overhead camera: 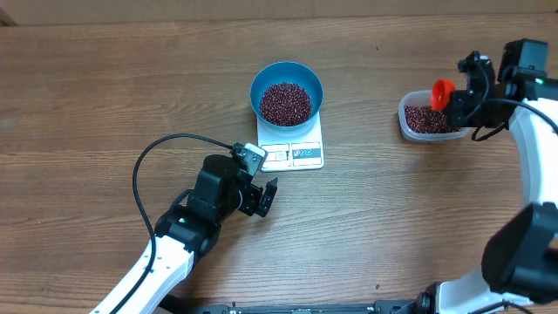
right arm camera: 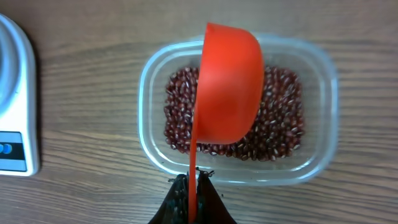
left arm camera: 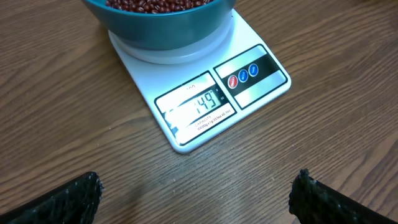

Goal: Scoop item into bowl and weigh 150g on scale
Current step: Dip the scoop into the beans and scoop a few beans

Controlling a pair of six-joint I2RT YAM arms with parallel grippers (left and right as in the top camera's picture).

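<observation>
The dark red-brown beans have been scooped into the blue bowl, which is seated on the white kitchen scale near the middle of the table. Its display appears to read 149, so the target is judged all but reached, with a few beans left to add. The red scoop is clamped by its handle in the right gripper over the clear tub by the table's right edge, while the left gripper is seen empty, jaws spread wide, just in front of the scale.
</observation>
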